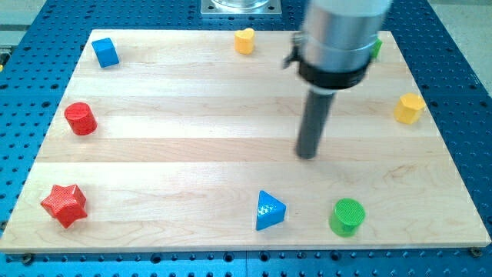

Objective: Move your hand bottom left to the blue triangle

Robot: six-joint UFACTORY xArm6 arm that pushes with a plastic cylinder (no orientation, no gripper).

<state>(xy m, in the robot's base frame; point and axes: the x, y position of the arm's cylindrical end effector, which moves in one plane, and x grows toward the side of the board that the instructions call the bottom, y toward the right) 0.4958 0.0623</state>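
Eight small coloured plastic blocks lie scattered on the pale wooden board (192, 146), which rests on a blue perforated metal table (31, 46), and my tip (308, 157) stands among them at the lower end of a straight dark rod (314, 123) hanging from a silver cylindrical arm housing (342, 35). It has no jaws to spread or press together, and it touches no block, resting on bare wood. The blue triangular block (269, 210) lies below my tip and slightly toward the view's left, near but clearly apart from it, close to the board's bottom edge. A green cylindrical block (347, 217) sits below my tip toward the view's right, just beside the blue triangle. A yellow block (410, 108) lies well to the right of my tip and a little above it. A small yellow block (244, 41) lies above and left of my tip near the top edge. Behind the housing a sliver of green block (377, 48) shows, its shape hidden. Far to the left of my tip are a blue cube (105, 52) toward the top, a red cylindrical block (80, 118), and a red star-shaped block (63, 205) toward the bottom.
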